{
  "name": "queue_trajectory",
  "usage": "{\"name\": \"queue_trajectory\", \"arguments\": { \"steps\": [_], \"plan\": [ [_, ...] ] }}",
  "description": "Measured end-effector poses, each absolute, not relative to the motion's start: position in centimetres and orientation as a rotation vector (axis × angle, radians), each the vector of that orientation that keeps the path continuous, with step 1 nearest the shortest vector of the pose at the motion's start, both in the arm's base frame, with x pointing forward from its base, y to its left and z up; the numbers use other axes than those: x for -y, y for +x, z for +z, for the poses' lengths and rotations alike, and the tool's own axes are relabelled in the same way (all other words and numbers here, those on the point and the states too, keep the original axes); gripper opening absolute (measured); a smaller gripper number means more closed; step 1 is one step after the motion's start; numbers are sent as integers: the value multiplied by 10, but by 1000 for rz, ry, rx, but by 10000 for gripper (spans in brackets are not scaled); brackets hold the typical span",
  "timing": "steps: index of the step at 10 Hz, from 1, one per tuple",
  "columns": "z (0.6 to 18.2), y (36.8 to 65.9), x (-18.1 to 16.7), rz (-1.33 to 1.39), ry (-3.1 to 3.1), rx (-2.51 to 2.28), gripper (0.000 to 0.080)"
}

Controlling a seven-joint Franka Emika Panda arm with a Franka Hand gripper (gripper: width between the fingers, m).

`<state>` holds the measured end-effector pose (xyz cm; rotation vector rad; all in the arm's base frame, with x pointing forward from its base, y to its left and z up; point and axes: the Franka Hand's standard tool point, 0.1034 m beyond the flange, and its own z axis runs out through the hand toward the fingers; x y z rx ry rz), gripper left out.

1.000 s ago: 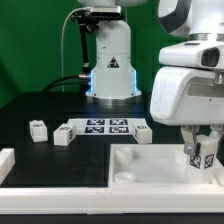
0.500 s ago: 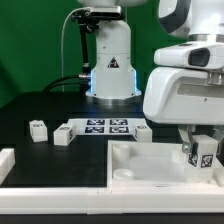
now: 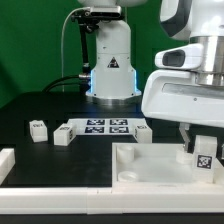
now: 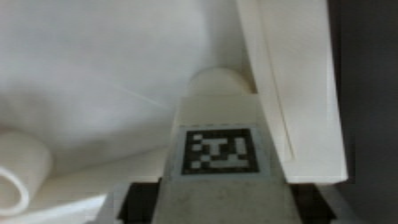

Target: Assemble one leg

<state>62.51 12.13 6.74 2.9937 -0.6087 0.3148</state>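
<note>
My gripper [image 3: 203, 152] is shut on a white leg [image 3: 205, 150] with a black-and-white tag, holding it over the large white square panel [image 3: 150, 165] near its corner at the exterior view's right. In the wrist view the leg [image 4: 222, 130] points away from the camera, its tip close to the panel's raised edge [image 4: 294, 90]; dark fingers [image 4: 146, 200] press both its sides. Other legs lie on the table: one at the exterior view's left [image 3: 38, 129], one beside the marker board [image 3: 64, 136], one at the board's other end [image 3: 143, 132].
The marker board [image 3: 104, 126] lies behind the panel. The robot base [image 3: 111, 62] stands at the back. A white piece [image 3: 5, 162] sits at the exterior view's left edge. A rounded socket rim [image 4: 22, 165] shows in the wrist view.
The gripper with the leg has shifted slightly toward the exterior view's right, closer to the panel's corner.
</note>
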Motion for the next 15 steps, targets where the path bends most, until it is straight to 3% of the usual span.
{"name": "queue_trajectory", "arguments": {
  "steps": [5,7,8,9,10,11,15],
  "plan": [
    [68,615,-96,336,2742,1187,315],
    [68,615,-92,334,2722,1215,315],
    [68,615,-92,335,2722,1214,387],
    [67,615,-92,335,2723,1213,526],
    [67,615,-92,335,2723,1213,526],
    [67,615,-92,334,2723,1213,627],
    [67,615,-92,334,2723,1213,648]
  ]
}}
